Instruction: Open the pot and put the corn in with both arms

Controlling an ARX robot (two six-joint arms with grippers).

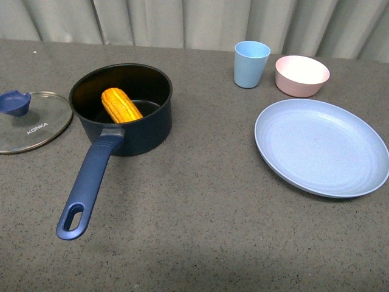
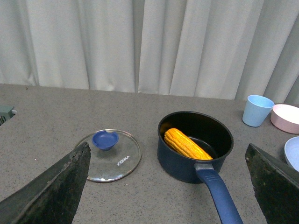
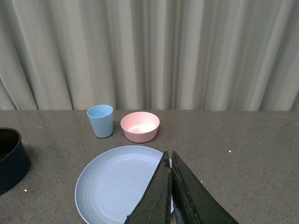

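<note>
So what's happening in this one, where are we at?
Nothing is being handled right now. The corn already lies inside the open pot, and the glass lid rests on the table beside it. The left gripper is open and empty, looking down on the pot from above; the right gripper is shut and empty, above the blue plate. A blue cup and a pink bowl sit untouched.

The word "KONKA" is printed in white on the glass lid, lying just beside the pot.
</note>
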